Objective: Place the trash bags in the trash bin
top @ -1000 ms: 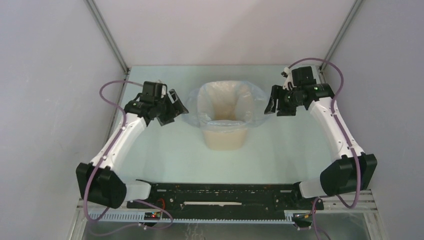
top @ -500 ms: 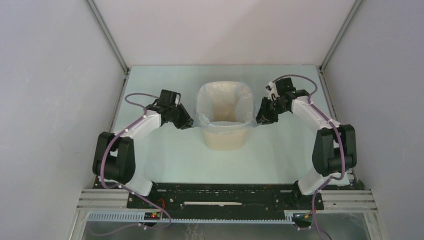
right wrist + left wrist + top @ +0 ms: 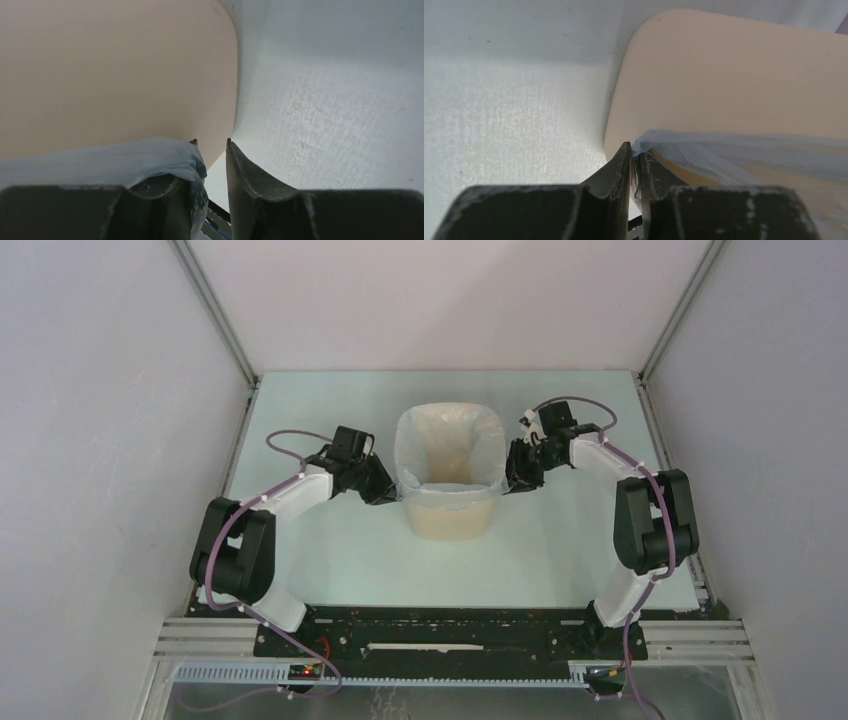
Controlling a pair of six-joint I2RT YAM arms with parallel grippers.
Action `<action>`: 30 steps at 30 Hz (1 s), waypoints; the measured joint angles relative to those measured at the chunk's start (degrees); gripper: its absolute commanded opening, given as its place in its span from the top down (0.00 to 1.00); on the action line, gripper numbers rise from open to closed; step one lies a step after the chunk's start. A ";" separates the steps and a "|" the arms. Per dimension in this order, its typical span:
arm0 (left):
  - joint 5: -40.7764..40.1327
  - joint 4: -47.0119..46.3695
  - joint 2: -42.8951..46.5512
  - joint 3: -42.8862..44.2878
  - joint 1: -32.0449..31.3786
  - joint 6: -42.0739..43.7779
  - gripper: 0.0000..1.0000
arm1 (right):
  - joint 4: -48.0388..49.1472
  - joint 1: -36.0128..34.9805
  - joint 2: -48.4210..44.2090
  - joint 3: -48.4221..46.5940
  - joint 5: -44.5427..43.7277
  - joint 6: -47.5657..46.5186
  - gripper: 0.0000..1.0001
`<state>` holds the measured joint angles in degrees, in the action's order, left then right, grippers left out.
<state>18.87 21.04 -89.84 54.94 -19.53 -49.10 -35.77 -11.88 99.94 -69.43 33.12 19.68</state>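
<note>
A beige, rounded-square plastic trash bin (image 3: 450,520) stands upright in the middle of the pale worktop (image 3: 330,550), with one arm on each side of it. A thin, translucent pale-blue plastic trash bag (image 3: 405,465) lines the trash bin. Its film runs down the inner walls and folds out over the rim all the way round, forming a crinkled band on the upper part of the outer wall.

The left gripper (image 3: 388,492) sits against the left side of the trash bin, just below the rim. In the left wrist view the left gripper (image 3: 634,157) has its two dark fingers drawn almost together, with only a sliver between them. A corner of the trash bag (image 3: 744,150) is pinched in that sliver. From there the film stretches away across the smooth wall of the trash bin (image 3: 724,75).

The right gripper (image 3: 513,480) is at the opposite side, close against the right wall at about the same height. In the right wrist view the right gripper (image 3: 211,150) has its fingers apart, with a clear narrow gap between the tips. The worktop (image 3: 325,100) and the edge of the trash bin (image 3: 100,65) show through that gap. The trash bag (image 3: 125,160) lies draped over the finger nearer the trash bin and hangs a little into the gap lower down. The other finger (image 3: 250,175) is bare, and the film is not clamped between the two.
</note>
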 measured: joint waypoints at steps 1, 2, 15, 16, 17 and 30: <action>0.04 -0.28 0.00 -0.24 -0.04 0.00 0.84 | 0.48 -0.33 0.57 0.02 0.09 0.02 0.63; 0.17 -0.48 0.00 -0.48 -0.09 -0.04 0.84 | 1.01 -0.57 1.16 0.04 0.07 0.00 0.61; -0.11 -1.31 1.29 -2.69 -0.57 -1.46 0.77 | 0.00 -3.30 0.70 0.55 -7.23 -0.48 0.41; -0.17 -0.92 1.70 -2.69 -0.66 -1.46 0.76 | -0.94 -3.08 -0.37 0.70 -7.37 -0.50 0.40; -0.20 -0.57 2.08 -2.69 -0.72 -1.44 0.74 | -1.92 -2.73 -1.49 0.72 -7.32 -0.50 0.39; -0.52 -3.17 4.37 -6.95 -3.02 -3.08 0.73 | -7.93 0.24 -13.70 0.79 -9.31 -2.75 0.28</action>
<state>18.35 17.87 -85.47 47.99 -22.55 -52.18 -43.70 -11.64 86.24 -68.64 23.81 16.93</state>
